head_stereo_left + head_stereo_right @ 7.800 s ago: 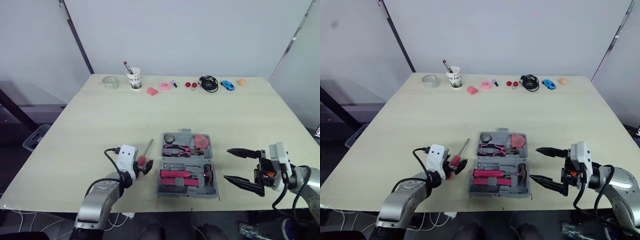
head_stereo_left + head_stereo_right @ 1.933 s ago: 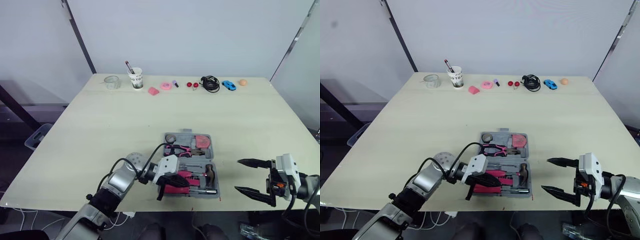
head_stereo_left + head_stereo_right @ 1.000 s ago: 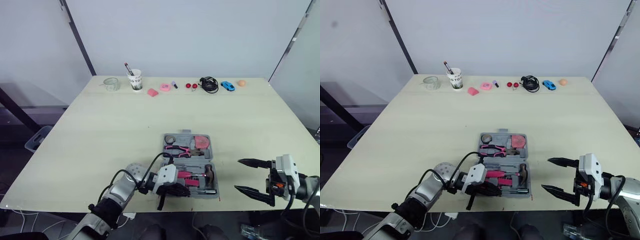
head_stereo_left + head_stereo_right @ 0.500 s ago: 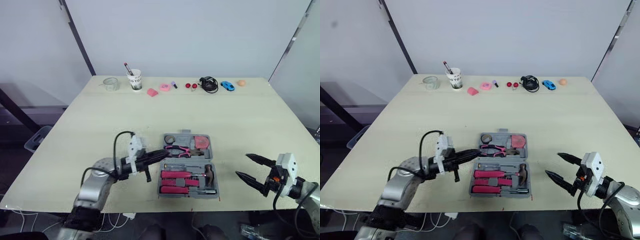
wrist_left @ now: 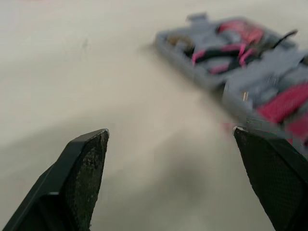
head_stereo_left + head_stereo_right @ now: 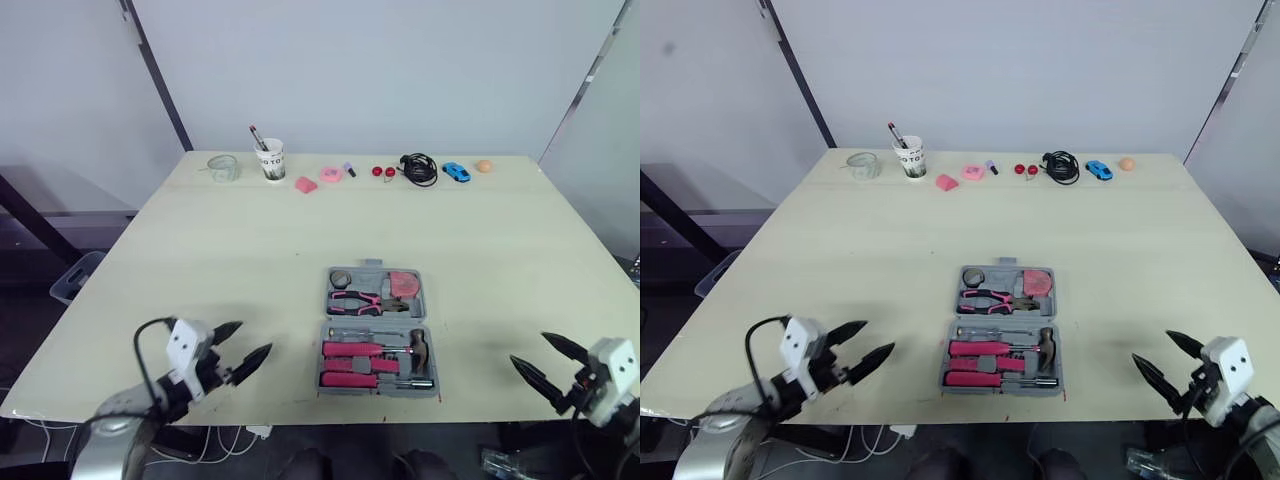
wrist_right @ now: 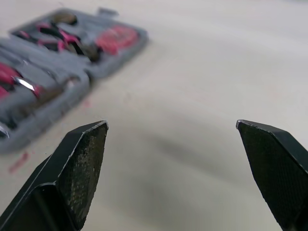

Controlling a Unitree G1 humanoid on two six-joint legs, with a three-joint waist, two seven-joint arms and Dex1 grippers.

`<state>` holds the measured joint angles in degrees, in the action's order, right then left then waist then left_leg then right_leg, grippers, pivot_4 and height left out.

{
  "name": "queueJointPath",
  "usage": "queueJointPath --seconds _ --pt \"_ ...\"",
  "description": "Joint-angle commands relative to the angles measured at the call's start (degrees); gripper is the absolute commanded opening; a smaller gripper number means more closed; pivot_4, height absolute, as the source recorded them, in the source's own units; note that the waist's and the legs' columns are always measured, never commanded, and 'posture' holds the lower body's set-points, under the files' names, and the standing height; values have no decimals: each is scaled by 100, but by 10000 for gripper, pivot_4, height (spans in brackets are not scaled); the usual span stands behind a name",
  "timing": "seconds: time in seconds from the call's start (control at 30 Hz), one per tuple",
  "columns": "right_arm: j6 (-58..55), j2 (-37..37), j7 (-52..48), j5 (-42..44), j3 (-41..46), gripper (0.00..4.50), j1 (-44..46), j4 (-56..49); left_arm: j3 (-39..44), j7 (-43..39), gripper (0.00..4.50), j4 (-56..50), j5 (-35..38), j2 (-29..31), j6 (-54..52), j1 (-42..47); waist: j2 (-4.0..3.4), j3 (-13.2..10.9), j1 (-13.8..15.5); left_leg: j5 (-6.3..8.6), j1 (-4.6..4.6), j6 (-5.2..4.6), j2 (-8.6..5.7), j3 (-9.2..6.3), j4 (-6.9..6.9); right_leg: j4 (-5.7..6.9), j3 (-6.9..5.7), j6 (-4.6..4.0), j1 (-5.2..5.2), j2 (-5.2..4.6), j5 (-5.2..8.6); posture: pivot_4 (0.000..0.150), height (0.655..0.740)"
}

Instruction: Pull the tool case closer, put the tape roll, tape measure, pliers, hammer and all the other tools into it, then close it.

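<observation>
The grey tool case (image 6: pixel 377 330) lies open and flat on the table (image 6: pixel 230 240). Inside it are the pliers (image 6: pixel 352 299), hammer (image 6: pixel 418 348), tape roll (image 6: pixel 340 277) and pink tape measure (image 6: pixel 403 284). Left of the case, well apart from it, the left gripper (image 6: pixel 246 341) is spread wide. Right of the case, the right gripper (image 6: pixel 529 349) is spread just as wide.

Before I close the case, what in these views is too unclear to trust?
- Head views: whether each tool sits flush in the case; too small to tell.
- Left wrist view: case blurred, cut by the frame edge, partly behind a finger of the left gripper.
- Right wrist view: case blurred, cut by the frame edge.
- Head views: small items at the far edge of the table; too small to name.
</observation>
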<state>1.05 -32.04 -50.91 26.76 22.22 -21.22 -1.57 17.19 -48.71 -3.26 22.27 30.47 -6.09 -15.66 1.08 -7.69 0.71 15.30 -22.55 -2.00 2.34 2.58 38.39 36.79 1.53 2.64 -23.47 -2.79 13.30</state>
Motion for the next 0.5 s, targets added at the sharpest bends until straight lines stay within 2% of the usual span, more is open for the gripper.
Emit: queueJointPath --seconds 0.03,0.27,0.5 --pt "237 -37 -32 20 286 45000 -142 -73 310 15 44583 -178 56 76 242 -269 0 0 1 0 1 0 1 -1 0 0 1 0 0 0 0 1500 7400" --pt "285 -43 -57 53 346 45000 -322 2 595 -26 44583 -168 163 100 323 -664 0 0 5 1 3 1 2 -3 -1 -1 1 4 -6 -10 3 1500 7400" --pt "104 -91 -152 81 64 45000 -19 -106 412 -263 44583 -119 171 276 212 -249 0 -1 5 1 3 1 1 -4 -1 -1 0 3 -7 -11 2 1500 7400"
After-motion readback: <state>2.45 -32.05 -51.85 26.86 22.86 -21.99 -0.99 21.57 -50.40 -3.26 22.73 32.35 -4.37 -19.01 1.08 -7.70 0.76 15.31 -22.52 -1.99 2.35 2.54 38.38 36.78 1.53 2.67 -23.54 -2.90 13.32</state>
